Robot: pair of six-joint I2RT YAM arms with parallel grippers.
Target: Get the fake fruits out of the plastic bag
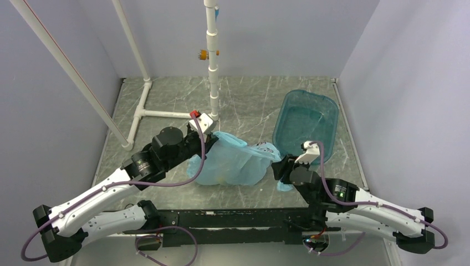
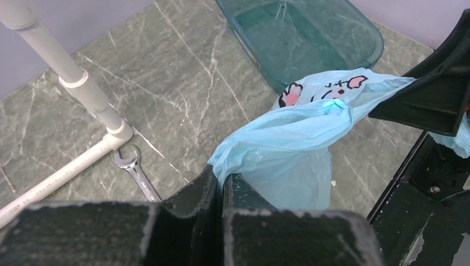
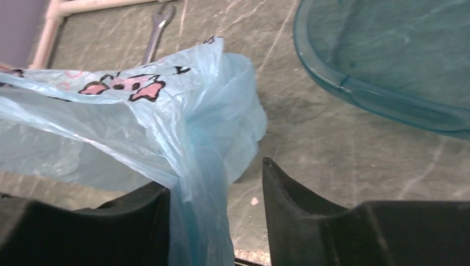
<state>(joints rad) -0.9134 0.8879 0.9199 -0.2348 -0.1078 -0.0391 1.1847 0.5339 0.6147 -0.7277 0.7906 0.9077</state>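
Note:
The light blue plastic bag (image 1: 238, 160) lies bunched on the table between my two grippers. My left gripper (image 1: 209, 138) is shut on the bag's upper left fold, and the left wrist view shows the jaws (image 2: 221, 177) pressed together on the film (image 2: 288, 138). My right gripper (image 1: 279, 166) is open at the bag's right end. In the right wrist view a twisted strand of the bag (image 3: 199, 166) hangs between its fingers (image 3: 216, 174), against the left one. The fake fruits are hidden inside the bag. Only a faint yellowish patch (image 1: 221, 179) shows through.
A rigid teal tub (image 1: 335, 119) stands behind and to the right of the bag, also in the wrist views (image 2: 377, 47) (image 3: 354, 94). A white PVC pipe frame (image 1: 213, 66) stands at the back left. A small wrench (image 2: 136, 172) lies beside its base.

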